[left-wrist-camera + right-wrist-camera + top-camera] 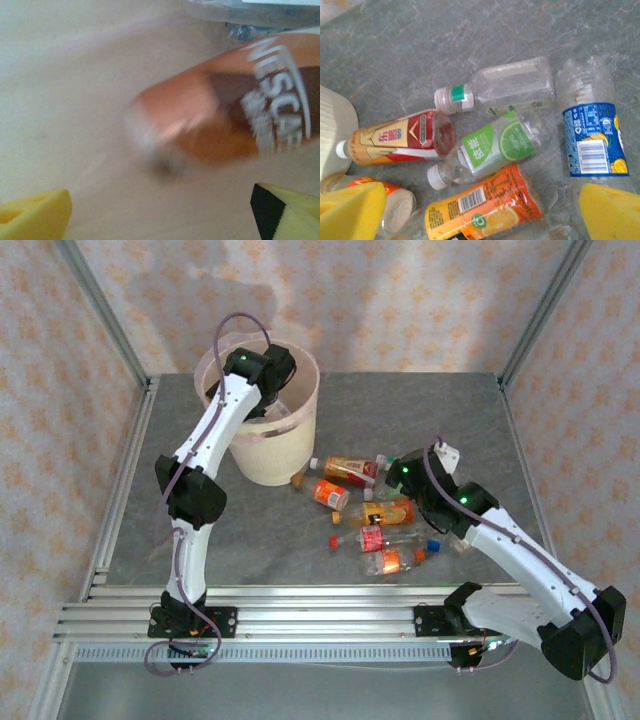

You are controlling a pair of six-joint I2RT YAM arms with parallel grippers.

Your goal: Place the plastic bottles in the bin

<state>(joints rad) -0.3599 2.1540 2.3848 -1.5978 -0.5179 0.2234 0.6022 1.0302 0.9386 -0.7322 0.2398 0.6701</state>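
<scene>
The cream-white bin [290, 445] stands at the back left of the table. My left gripper [262, 372] hangs over its mouth. In the left wrist view the left gripper [160, 222] is open, and a blurred brown-orange bottle [220, 120] lies loose beyond its yellow fingertips [32, 215] against the bin's pale inside [65, 85]. Several plastic bottles [375, 525] lie on the grey table right of the bin. My right gripper [403, 476] hovers above them, open. Between the right gripper's [480, 215] fingers lies an orange-labelled bottle [485, 207], untouched, with a lime-labelled one [495, 147] just beyond.
A red-and-gold bottle [400, 137], a clear bottle with a green neck band [500, 90] and a blue-labelled bottle [592, 137] lie around the same heap. The bin's wall [332, 125] stands close on the left. Aluminium rails [300, 605] border the table's near edge.
</scene>
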